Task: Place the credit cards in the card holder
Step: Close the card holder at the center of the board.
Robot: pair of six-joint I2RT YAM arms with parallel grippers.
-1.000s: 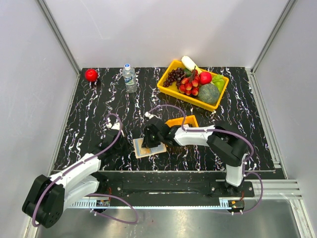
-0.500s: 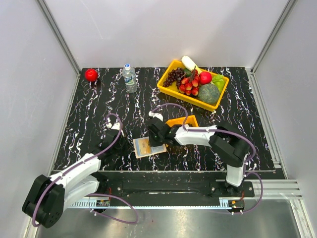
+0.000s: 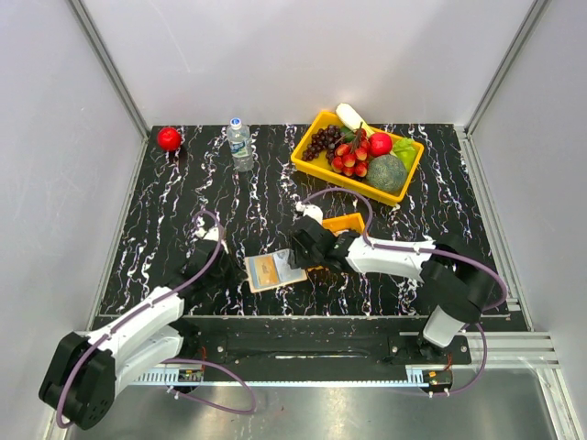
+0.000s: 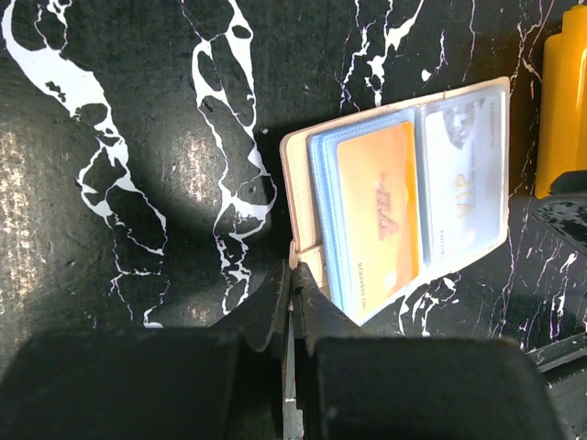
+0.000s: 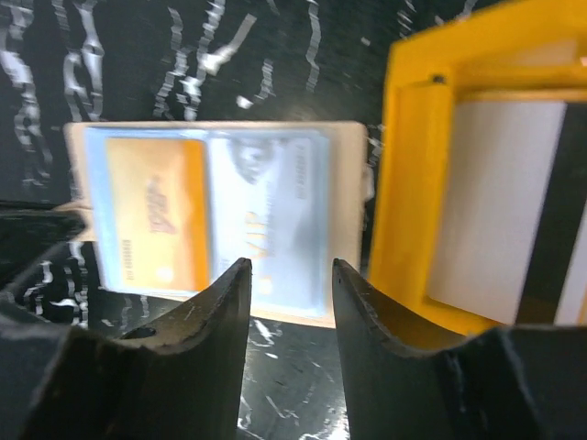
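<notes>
My left tool point(image 4: 290, 307) is pinched shut on the left edge of the card holder point(image 4: 404, 197). My right tool point(image 5: 289, 275) stands with its fingers apart and nothing between them, just in front of the holder's right edge.

The holder lies open near the middle of the bench point(image 3: 183, 202), close to the front edge. An orange card point(image 4: 378, 215) sits in its left sleeve and a silvery card point(image 4: 465, 183) in its right. The small orange tray point(image 3: 341, 223) sits just beside the holder on its far right, almost touching in the right wrist view, and a white card point(image 5: 495, 202) lies inside it.

The bench is black marble with white veins. Pale grey walls enclose it on the left, back and right, with aluminium rails in the corners.

Along the back stand a red ball point(image 3: 169, 138) in the left corner and a water bottle point(image 3: 240, 144) a little to its right. A yellow basket point(image 3: 307, 156) of fruit sits right of centre.

Bare marble runs between that back row and the arms. The widest stretches are on the far left and on the right beyond the tray. Both arm bases sit on the metal ledge at the front edge.
</notes>
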